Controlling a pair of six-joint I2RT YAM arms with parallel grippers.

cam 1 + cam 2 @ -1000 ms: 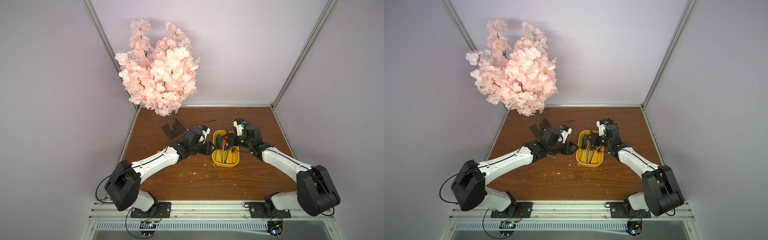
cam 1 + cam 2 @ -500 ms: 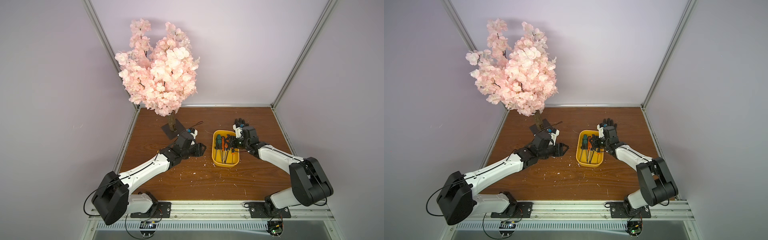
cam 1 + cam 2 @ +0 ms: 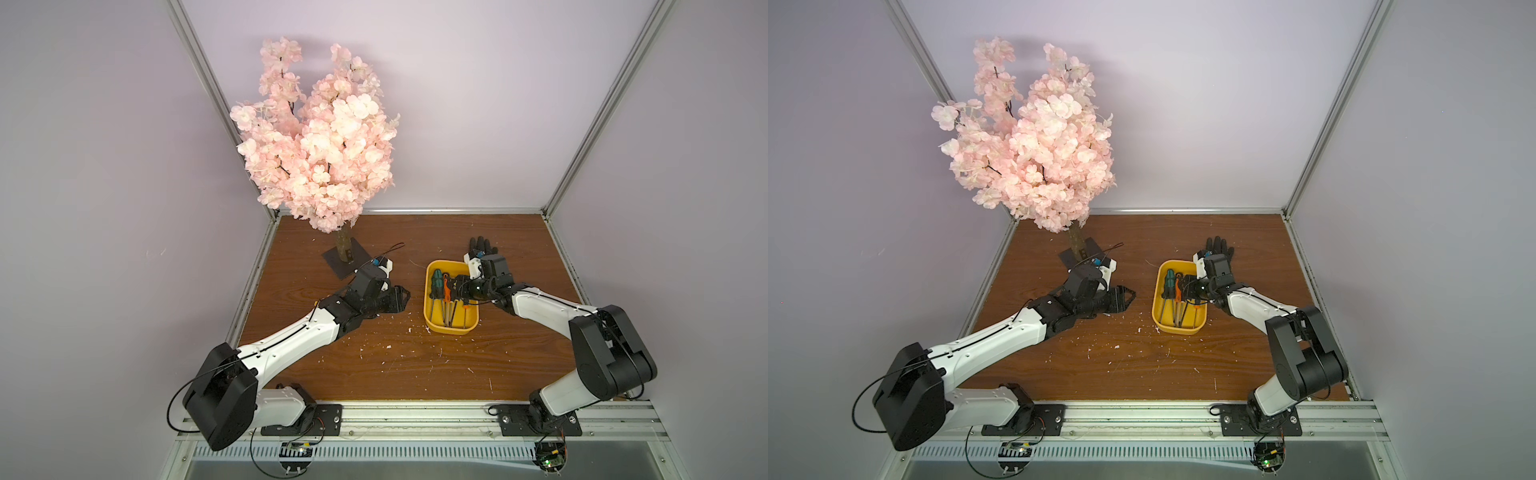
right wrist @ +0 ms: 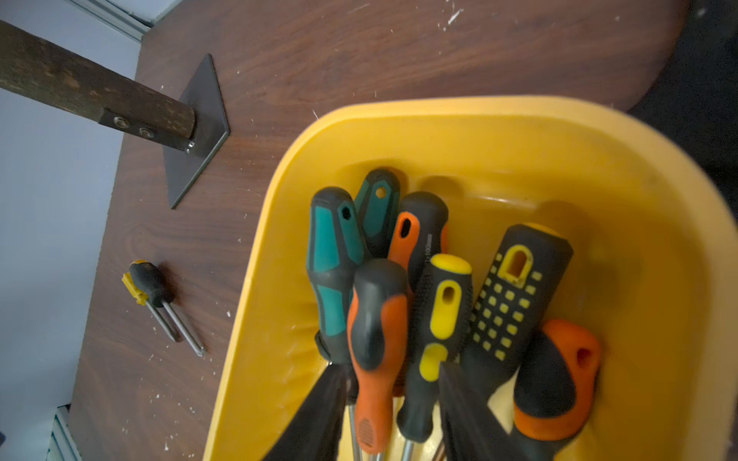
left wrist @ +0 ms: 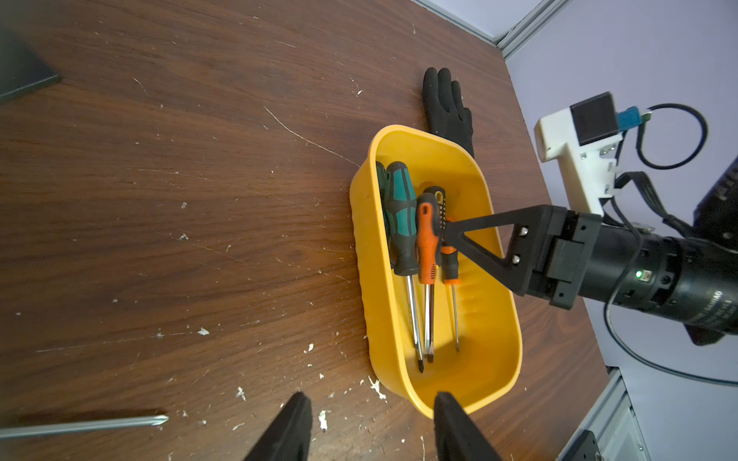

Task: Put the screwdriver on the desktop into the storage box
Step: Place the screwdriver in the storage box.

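The yellow storage box (image 3: 451, 330) (image 3: 1177, 330) sits mid-desktop (image 3: 395, 365) and holds several screwdrivers (image 5: 401, 223). My right gripper (image 3: 451, 286) (image 4: 393, 369) hangs inside the box. Its jaws are apart, and an orange-and-black handle (image 4: 375, 331) and a yellow-and-black handle (image 4: 443, 311) lie between them. My left gripper (image 3: 401, 299) (image 5: 369, 407) is open and empty, well up over the wood just left of the box. A stubby yellow-and-black screwdriver (image 4: 147, 283) lies on the desktop beside a second bare shaft (image 4: 185, 333). A steel shaft tip (image 5: 155, 420) shows near the left gripper.
A black glove (image 3: 482, 247) (image 5: 445, 103) lies just behind the box. The pink blossom tree (image 3: 320, 145) stands on a dark base plate (image 3: 347, 262) at the back left. White flecks litter the wood. Aluminium rails edge the board.
My right gripper's jaws have spread apart over the handles in the box. The left arm has drawn back leftward, away from the box.
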